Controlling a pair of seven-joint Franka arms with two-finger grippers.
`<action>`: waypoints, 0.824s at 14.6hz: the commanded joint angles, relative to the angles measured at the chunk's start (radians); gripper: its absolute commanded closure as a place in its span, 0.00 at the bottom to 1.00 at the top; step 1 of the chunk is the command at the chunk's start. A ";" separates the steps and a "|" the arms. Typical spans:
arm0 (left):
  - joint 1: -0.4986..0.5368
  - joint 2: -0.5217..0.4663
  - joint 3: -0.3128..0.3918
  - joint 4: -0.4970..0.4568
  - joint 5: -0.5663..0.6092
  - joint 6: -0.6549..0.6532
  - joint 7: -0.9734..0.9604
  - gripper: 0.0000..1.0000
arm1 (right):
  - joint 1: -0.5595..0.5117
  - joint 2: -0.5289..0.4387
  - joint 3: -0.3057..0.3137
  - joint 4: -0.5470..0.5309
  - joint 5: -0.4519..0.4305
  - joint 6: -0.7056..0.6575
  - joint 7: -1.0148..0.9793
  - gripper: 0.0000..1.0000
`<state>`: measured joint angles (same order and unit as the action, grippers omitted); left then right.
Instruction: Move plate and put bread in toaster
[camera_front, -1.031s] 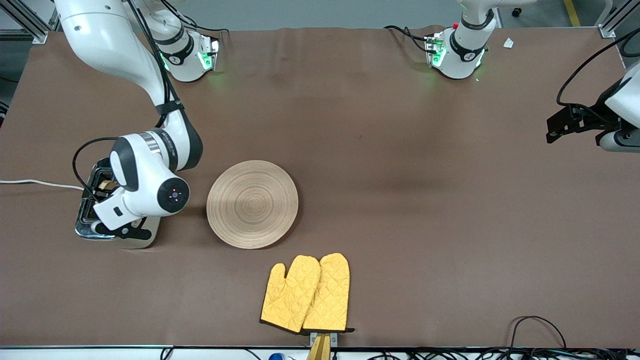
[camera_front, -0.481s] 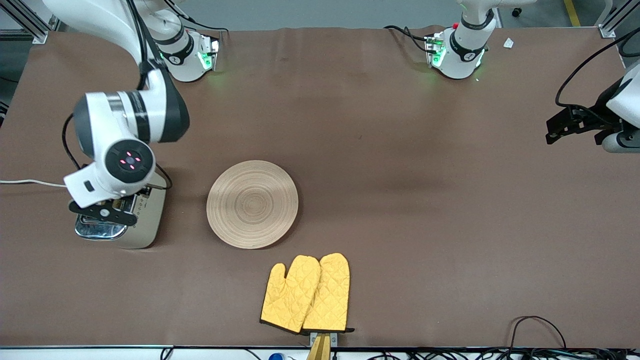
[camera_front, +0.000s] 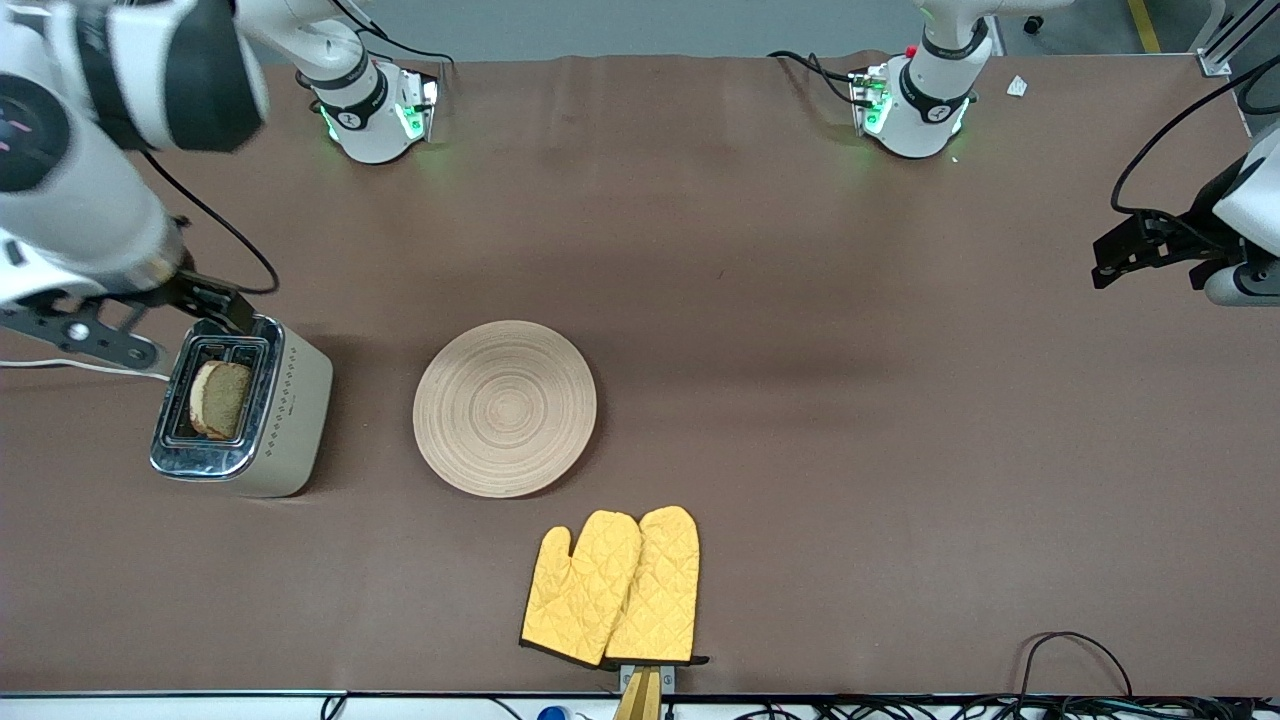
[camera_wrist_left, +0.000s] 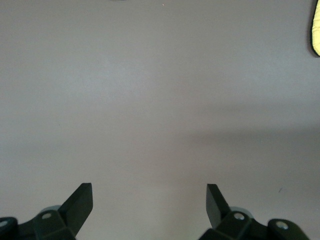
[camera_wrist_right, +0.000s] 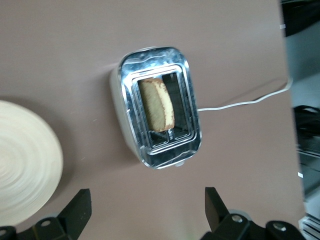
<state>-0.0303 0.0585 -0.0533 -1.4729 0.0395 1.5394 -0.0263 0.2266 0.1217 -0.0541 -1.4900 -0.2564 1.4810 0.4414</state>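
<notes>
1. The bread (camera_front: 220, 400) now stands in a slot of the toaster (camera_front: 290, 420), leaning against the divider and showing above the chrome top. A second ago the right arm's wrist covered the toaster and hid the slice; it has since lifted clear. Judgement: the bread has been released and the insertion step is done, though the slice is not seen pushed down.

2. The toaster sits toward the right arm's end of the table, its white cord (camera_front: 70, 366) trailing off the edge of the front view.

3. The plate (camera_front: 505, 407) lies flat and bare just beside the toaster, apart from it, unchanged over the last second. Judgement: the plate move appears complete.

4. A pair of yellow oven mitts (camera_front: 612, 588) lies nearer the front camera than the plate, untouched.

5. The right gripper (camera_wrist_right: 149, 210) is raised high over the table beside the toaster, pointing down; its fingers (camera_wrist_right: 80, 205) stand wide apart and hold nothing.

6. The left gripper (camera_wrist_left: 149, 202) waits over bare table at the left arm's end, fingers spread wide, empty.
</notes>
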 joint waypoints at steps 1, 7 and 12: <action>-0.002 0.000 0.003 0.006 -0.009 -0.002 -0.009 0.00 | -0.081 -0.065 0.007 -0.036 0.121 0.021 -0.122 0.00; -0.002 0.001 0.004 0.006 -0.004 -0.002 -0.009 0.00 | -0.186 -0.112 0.005 -0.036 0.267 0.008 -0.321 0.00; -0.002 0.001 0.004 0.008 -0.001 -0.002 -0.009 0.00 | -0.250 -0.123 0.005 -0.038 0.308 -0.004 -0.451 0.00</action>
<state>-0.0297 0.0585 -0.0531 -1.4729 0.0395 1.5394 -0.0263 0.0090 0.0276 -0.0606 -1.4910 0.0121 1.4698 0.0261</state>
